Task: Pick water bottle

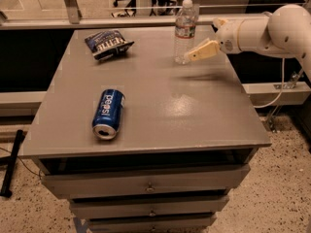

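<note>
The water bottle (184,30) is a tall clear ribbed bottle with a white cap and a white-and-red label. It stands upright near the back right of the grey table (160,106). My gripper (201,40) reaches in from the right on a white arm (267,30), just right of the bottle at its lower half. It is open and empty. One cream finger (201,50) points at the bottle's base, close to it; I cannot tell if it touches.
A blue Pepsi can (108,113) lies on its side at the front left of the table. A dark snack bag (108,43) lies at the back left. Drawers (146,186) are below the tabletop. A railing runs behind the table.
</note>
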Motion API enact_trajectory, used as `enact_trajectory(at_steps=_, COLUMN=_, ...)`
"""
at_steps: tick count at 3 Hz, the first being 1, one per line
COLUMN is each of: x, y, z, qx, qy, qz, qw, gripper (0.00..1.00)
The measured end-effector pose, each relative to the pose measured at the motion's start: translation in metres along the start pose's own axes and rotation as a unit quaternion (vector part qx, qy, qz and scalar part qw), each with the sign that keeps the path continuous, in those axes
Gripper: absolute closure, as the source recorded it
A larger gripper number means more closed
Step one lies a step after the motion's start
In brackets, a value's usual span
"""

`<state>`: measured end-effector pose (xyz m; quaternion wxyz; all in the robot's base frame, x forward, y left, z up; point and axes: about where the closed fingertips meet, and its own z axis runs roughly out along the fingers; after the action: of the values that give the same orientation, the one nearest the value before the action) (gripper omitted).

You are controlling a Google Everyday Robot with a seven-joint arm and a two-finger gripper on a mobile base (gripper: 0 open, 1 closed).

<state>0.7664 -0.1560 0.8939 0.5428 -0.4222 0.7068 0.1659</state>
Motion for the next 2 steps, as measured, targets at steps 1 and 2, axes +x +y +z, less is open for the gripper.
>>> enact_trajectory(at_steps=1, x=-0.001, y=-0.003, z=0.017, qx=0.0, qy=-0.017, qz=0.012, qw=0.9998, gripper=0.0)
enact_trajectory(at_steps=2, x=-0.002, y=-0.001, z=0.032, qx=-0.016, qy=-0.033, qz=0.05, qw=0.9981, gripper=0.19)
